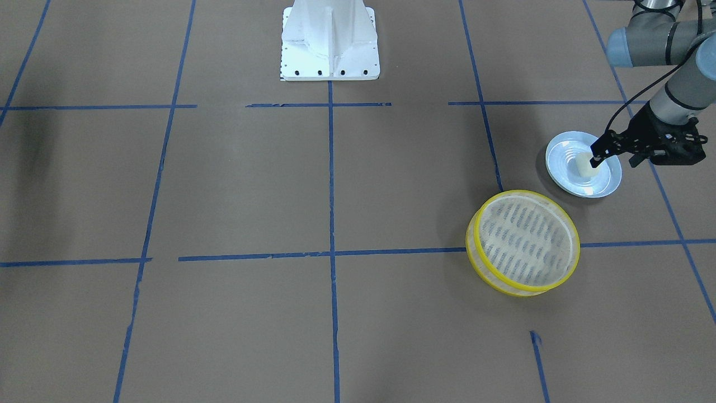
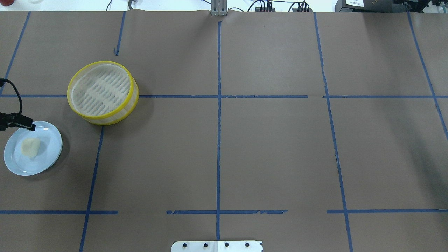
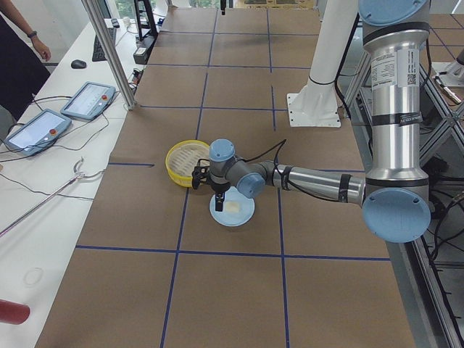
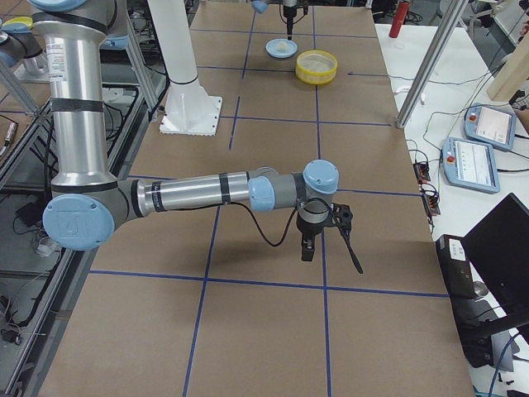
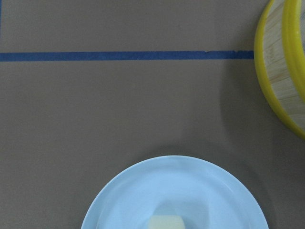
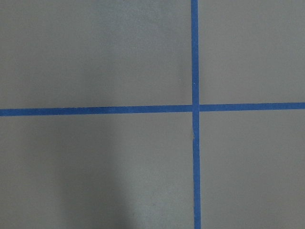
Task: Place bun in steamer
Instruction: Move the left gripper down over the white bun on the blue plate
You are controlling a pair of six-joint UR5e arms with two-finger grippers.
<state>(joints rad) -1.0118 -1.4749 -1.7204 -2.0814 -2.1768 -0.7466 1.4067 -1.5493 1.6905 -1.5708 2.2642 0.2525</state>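
Observation:
The bun [image 1: 584, 167] is a small cream lump lying on a pale blue plate [image 1: 559, 157] at the table's left end. My left gripper [image 1: 614, 162] hovers over the plate with its jaws apart and empty, one fingertip [image 2: 30, 126] over the plate's far rim. The bun [image 2: 30, 147] lies free, a little nearer the robot than that fingertip. The yellow-rimmed steamer [image 1: 523, 242] stands empty just beyond the plate; it also shows in the overhead view [image 2: 101, 91] and at the edge of the left wrist view [image 5: 281, 71]. My right gripper [image 4: 318, 240] shows only in the right side view; it is empty, but I cannot tell whether it is open or closed.
The white robot base [image 1: 330, 42] stands at the table's near edge. Blue tape lines [image 2: 218, 105] grid the brown table. Two tablets [image 3: 29, 130] and a person [image 3: 14, 65] are on a side bench beyond the steamer.

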